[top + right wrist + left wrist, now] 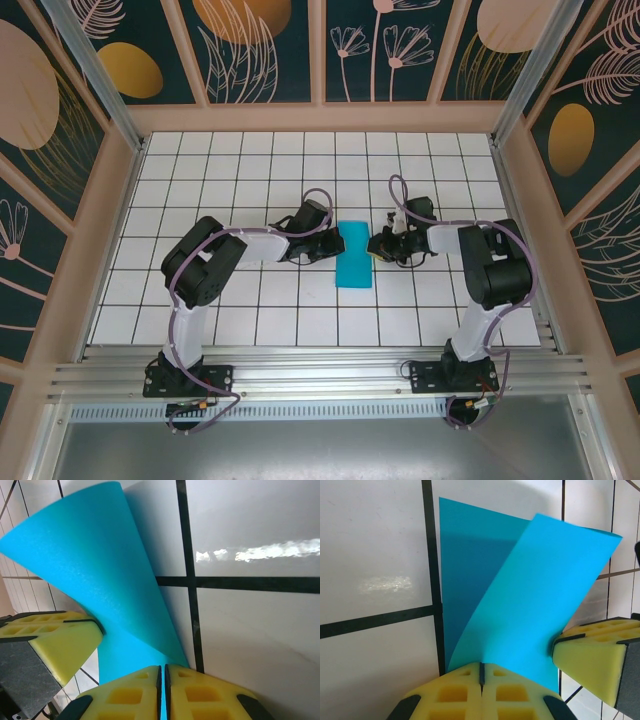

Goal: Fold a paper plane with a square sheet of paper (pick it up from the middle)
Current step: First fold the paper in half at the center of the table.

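The square sheet of paper (pixel 352 255) was plain teal-blue. In the left wrist view its raised flap read as a brighter cyan and the layer beneath as a deeper blue. The worktop (pixel 250 320) was glossy white, ruled with a black grid. The left tool (pixel 481 672) and the right tool (pixel 162 672) both had yellow foam pads (pixel 455 695) with black inserts, and a sliver of teal showed in the right tool's seam. The arms (pixel 205 265) were black with white sections and lilac cables (pixel 178 330). The walls (pixel 90 60) were dark teal, patterned with orange and peach ovals and pale pink line-drawn leaves and flowers, and framed in peach-toned strips (pixel 317 50). The rail (pixel 320 372) was silver
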### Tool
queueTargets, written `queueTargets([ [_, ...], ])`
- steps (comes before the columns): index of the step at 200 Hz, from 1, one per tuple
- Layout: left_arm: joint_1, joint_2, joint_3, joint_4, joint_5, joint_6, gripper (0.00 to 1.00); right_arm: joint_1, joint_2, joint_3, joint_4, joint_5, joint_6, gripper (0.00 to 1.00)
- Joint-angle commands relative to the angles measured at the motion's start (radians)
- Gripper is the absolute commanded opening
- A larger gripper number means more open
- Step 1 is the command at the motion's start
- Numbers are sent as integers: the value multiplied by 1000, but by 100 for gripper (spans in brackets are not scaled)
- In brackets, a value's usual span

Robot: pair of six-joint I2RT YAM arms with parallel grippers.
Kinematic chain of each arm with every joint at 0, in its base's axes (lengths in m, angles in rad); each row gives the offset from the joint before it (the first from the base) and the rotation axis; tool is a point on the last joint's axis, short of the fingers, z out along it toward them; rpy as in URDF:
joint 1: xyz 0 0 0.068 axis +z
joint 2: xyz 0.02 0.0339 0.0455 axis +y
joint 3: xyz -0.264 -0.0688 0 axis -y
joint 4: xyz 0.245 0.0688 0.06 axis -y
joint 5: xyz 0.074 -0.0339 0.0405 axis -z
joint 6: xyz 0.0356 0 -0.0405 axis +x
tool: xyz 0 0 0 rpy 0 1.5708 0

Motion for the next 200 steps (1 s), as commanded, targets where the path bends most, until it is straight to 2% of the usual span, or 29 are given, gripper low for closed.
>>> queueTargets([
  [1, -4, 42, -20, -142, -37, 29, 0, -9, -46, 48, -41, -8, -22, 15],
  [56, -5, 50, -20, -133, -26, 26, 0, -12, 67, 124, -6, -52, -10, 15],
  [84, -5, 47, -23, -133, -28, 24, 0, -12, 117, 146, -46, 30, -14, 15],
  [106, -5, 46, -27, -133, -29, 26, 0, -13, 128, 145, -58, 60, -17, 15],
  [156, -4, 43, -30, -138, -35, 33, 0, -19, 81, 233, -95, 4, -20, 16],
  [200, -4, 44, -31, -136, -31, 34, 0, -19, 146, 282, -109, 8, -17, 16],
])
